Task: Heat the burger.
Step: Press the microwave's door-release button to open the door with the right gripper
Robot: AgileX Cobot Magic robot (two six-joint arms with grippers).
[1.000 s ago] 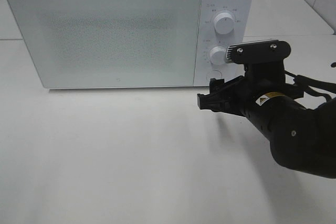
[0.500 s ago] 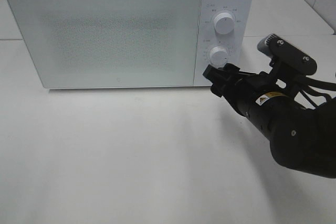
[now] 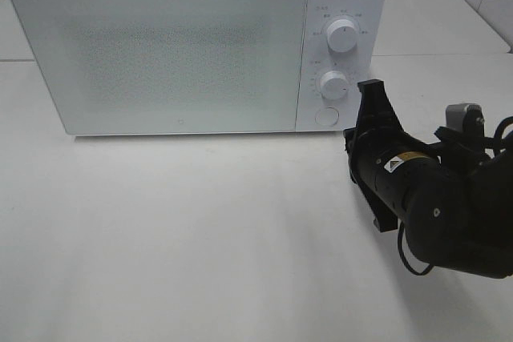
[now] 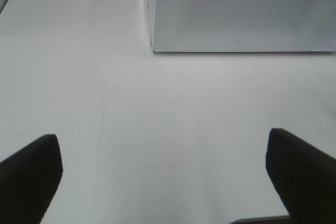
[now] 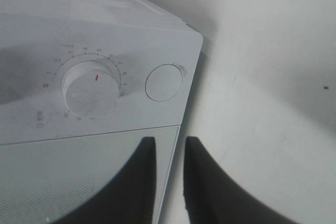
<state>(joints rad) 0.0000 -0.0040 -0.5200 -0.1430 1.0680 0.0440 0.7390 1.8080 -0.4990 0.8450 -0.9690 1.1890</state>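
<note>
White microwave (image 3: 176, 54), door shut, stands toward the far edge of the table (image 3: 200, 238). Right pincer (image 5: 170, 140) points at the control panel near the round button (image 3: 325, 116) under the lower dial (image 3: 333, 84), its fingers nearly closed on nothing. Left pincer (image 4: 163, 148) is spread wide above the table, gripping nothing. Burger: not visible in any view.

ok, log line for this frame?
microwave door shut | burger not in view | right jaws nearly closed, empty, near round button | left jaws open over table
</note>
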